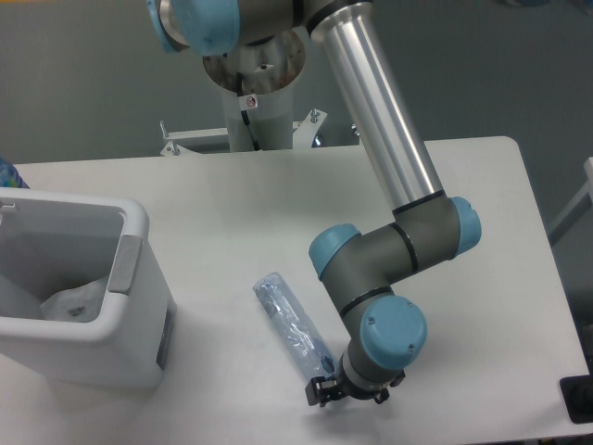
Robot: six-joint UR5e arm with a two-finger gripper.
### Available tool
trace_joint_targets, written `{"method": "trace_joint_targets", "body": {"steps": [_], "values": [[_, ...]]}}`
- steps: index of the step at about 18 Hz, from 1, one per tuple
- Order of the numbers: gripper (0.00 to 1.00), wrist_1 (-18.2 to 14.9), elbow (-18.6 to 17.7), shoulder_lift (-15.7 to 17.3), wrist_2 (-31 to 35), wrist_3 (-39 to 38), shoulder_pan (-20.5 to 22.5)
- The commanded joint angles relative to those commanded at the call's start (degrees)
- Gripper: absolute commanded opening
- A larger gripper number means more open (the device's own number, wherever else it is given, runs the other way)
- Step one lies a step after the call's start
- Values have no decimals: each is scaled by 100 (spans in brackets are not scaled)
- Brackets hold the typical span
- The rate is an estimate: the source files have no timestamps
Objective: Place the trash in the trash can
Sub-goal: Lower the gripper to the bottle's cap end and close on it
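Hand point(345, 393) low over tabletop point(482, 306), at bottle point(295, 326) near end; finger spread hidden, cannot tell. End-grip risk: bottle swings, slips before bin point(83, 297), far off. Wrapper point(69, 301) already inside.

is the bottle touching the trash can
Apart. The fixed camera shows bare table between the bottle and the trash can; the bottle lies well to the can's right.

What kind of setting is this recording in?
Likely a robotics lab: an arm on a pedestal beside a plain white table, a white trash can and a crushed bottle staged on it.
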Motion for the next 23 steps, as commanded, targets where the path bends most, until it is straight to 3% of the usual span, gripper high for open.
{"method": "trace_joint_targets", "body": {"steps": [5,8,17,23], "values": [[49,-36,-44,26,9,0,-18],[40,-36,-53,53,9,9,-26],[24,-1,-62,439,-61,140,-26],[24,60,0,685,-158,378,17]]}}
